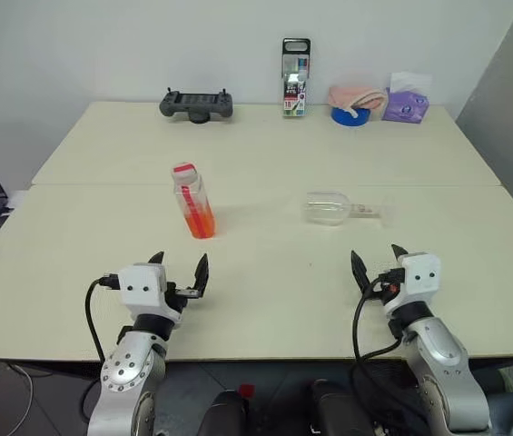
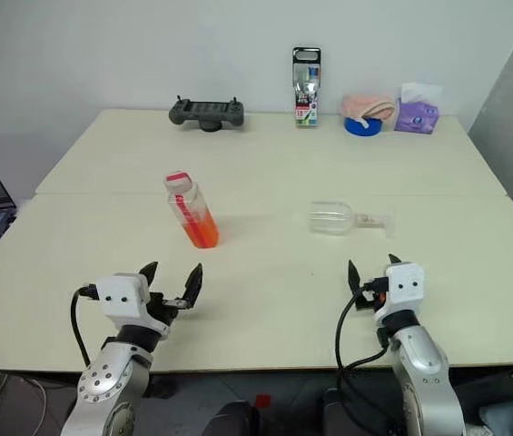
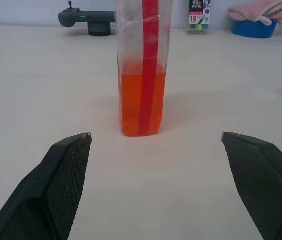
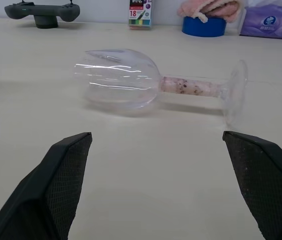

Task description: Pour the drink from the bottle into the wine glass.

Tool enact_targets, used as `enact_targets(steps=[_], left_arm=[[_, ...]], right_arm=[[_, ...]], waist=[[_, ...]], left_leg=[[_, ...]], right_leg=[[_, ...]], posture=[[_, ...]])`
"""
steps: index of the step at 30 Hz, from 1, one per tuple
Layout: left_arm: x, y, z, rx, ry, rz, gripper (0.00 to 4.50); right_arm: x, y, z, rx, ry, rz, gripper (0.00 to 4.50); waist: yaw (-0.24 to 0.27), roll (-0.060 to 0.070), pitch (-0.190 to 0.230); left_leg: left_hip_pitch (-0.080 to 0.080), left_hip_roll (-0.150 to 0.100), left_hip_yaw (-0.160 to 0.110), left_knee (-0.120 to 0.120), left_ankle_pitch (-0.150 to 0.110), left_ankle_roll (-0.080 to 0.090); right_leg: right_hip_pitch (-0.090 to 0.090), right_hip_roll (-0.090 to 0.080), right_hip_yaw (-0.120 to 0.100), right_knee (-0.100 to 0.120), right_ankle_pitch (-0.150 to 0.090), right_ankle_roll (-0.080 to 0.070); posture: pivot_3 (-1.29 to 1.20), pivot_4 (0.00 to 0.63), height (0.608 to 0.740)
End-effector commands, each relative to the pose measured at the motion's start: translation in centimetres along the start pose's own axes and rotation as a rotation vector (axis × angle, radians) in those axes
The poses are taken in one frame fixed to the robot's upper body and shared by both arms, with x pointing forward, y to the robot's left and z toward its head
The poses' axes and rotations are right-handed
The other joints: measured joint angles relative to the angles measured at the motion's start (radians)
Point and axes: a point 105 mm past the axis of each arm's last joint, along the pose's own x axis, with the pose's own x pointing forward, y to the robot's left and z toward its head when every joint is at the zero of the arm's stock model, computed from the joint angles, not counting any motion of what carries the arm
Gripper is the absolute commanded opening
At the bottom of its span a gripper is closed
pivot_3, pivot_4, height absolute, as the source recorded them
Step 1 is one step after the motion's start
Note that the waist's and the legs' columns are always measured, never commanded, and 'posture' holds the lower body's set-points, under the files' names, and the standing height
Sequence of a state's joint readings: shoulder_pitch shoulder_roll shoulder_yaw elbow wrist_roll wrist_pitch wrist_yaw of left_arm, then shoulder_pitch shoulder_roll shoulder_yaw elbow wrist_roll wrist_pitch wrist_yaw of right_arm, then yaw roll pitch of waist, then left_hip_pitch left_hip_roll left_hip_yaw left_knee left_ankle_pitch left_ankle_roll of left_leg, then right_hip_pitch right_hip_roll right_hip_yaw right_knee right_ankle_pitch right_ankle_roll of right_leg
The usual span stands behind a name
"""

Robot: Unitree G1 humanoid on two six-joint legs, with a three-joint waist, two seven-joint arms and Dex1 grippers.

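the table [image 1: 265,154] holds a capped bottle [image 1: 193,202] of orange drink [image 1: 200,221] upright left of centre, a wine glass [image 1: 338,208] lying on its side right, clutter far back. left gripper [image 1: 180,272] and right gripper [image 1: 376,263] gape wide near the edge, nothing between.

The pale table [image 1: 265,163] bears an upright bottle [image 1: 193,201], a wine glass [image 1: 340,208] on its side, and a controller [image 1: 196,104].
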State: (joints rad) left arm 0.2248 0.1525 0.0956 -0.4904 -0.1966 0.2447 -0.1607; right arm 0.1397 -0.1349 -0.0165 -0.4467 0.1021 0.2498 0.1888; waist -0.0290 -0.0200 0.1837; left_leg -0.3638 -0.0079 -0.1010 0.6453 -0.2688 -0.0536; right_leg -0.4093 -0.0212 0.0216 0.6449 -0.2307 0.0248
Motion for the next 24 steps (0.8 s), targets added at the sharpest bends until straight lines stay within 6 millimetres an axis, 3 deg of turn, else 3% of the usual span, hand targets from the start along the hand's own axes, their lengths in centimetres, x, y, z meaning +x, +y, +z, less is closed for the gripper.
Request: enact_targets(steps=[1,6,9,12,16,24], left_arm=[[0.0,-0.6,1.3,0.026,-0.041,-0.007,4.46],[0.0,-0.8,1.2,-0.007,-0.043,-0.001,4.46],[0.2,-0.4,1.7,0.004,-0.063,0.029,4.46],[0.7,0.0,2.1,-0.010,-0.078,0.064,4.46],[1.3,0.0,2.3,-0.020,-0.081,0.078,4.46],[4.7,0.5,4.4,0.083,-0.138,0.111,4.46]], right_arm=[[0.0,0.2,1.6,-0.016,-0.069,0.008,4.50],[0.3,0.2,1.4,-0.026,-0.062,0.009,4.50],[0.7,1.3,0.9,-0.041,-0.018,0.095,4.50],[1.4,2.0,1.8,0.022,-0.027,0.171,4.50],[1.9,3.1,3.0,-0.037,-0.046,0.306,4.50],[3.2,7.7,6.6,-0.069,-0.049,0.688,4.50]], waist=[[0.000,0.000,0.000],[0.000,0.000,0.000],[0.000,0.000,0.000],[0.000,0.000,0.000],[0.000,-0.001,0.000],[0.000,-0.001,0.001]], left_leg=[[0.000,0.000,0.000,0.000,0.000,0.000],[0.000,0.000,0.000,-0.001,0.000,0.000],[0.000,0.000,0.000,0.000,0.000,0.000],[0.000,0.000,0.000,0.000,0.000,0.000],[-0.001,0.000,-0.001,0.000,0.000,0.000],[0.000,0.000,-0.004,0.000,0.000,-0.001]], right_leg=[[0.000,0.000,0.000,0.000,0.000,0.000],[0.000,0.000,0.000,0.000,0.000,0.000],[0.000,0.000,0.000,0.000,0.000,0.000],[0.000,0.000,0.000,0.000,0.000,0.000],[0.000,0.000,-0.001,-0.001,0.001,0.002],[0.001,0.001,-0.004,0.001,0.002,0.004]], posture=[[0.00,0.150,0.740],[0.00,0.150,0.740],[0.00,0.150,0.740],[0.00,0.150,0.740],[0.00,0.150,0.740],[0.00,0.150,0.740]])
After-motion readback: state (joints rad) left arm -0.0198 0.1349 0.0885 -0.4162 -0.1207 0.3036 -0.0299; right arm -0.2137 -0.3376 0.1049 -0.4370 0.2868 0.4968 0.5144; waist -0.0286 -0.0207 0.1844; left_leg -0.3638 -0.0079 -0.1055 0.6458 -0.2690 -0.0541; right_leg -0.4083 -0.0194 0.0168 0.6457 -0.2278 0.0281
